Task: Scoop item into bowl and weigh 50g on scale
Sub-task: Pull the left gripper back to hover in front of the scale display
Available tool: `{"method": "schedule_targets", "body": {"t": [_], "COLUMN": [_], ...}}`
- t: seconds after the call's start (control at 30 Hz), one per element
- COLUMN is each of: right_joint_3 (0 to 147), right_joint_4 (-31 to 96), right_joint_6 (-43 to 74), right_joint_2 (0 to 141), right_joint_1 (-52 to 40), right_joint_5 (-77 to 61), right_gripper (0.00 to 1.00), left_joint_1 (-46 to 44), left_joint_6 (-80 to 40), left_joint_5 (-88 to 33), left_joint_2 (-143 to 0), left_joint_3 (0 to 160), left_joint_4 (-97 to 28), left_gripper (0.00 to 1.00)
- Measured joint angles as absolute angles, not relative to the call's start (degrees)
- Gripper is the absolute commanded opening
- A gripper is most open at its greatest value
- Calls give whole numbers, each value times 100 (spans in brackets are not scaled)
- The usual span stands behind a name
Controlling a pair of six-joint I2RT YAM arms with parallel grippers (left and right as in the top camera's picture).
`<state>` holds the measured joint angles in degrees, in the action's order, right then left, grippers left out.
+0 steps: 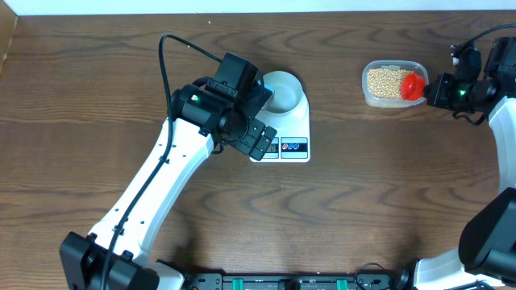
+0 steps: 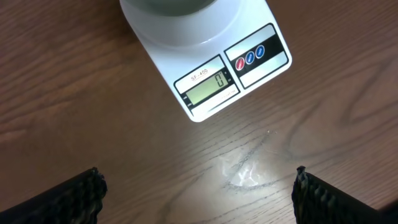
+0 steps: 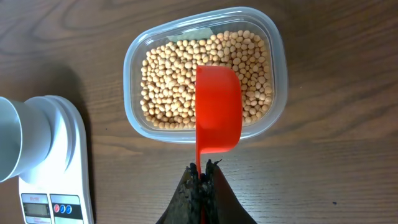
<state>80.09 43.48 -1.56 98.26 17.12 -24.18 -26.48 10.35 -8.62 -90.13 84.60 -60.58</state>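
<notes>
The bowl is seated on the scale; the left gripper is spread wide and empty beside the scale's display end. Well apart from the scale, the red scoop is clamped by the right gripper above the beans in the clear tub. A modest, level scoopful is advised, lest beans be spilled.

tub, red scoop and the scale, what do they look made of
The tub looks like clear, glossy plastic: the beans show through its wall. The scoop seems opaque red plastic, smooth with a soft sheen. The scale is probably hard white plastic, smooth and faintly glossy.
</notes>
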Motion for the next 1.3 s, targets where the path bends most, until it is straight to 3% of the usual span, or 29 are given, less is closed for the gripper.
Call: {"method": "schedule_targets", "body": {"t": [0.83, 1.3], "right_joint_3": [8009, 8009], "right_joint_4": [4344, 4362], "right_joint_6": [-156, -158], "right_joint_2": [9826, 9826], "right_joint_1": [1715, 1712], "right_joint_5": [-2418, -2416], "right_gripper": [1, 1], "left_joint_1": [-2648, -2587], "left_joint_6": [1061, 766], "left_joint_5": [-864, -864], "left_joint_2": [-8967, -7196], "left_joint_3": [8401, 6471], "left_joint_4": [-6055, -4283], "left_gripper": [98, 98]}}
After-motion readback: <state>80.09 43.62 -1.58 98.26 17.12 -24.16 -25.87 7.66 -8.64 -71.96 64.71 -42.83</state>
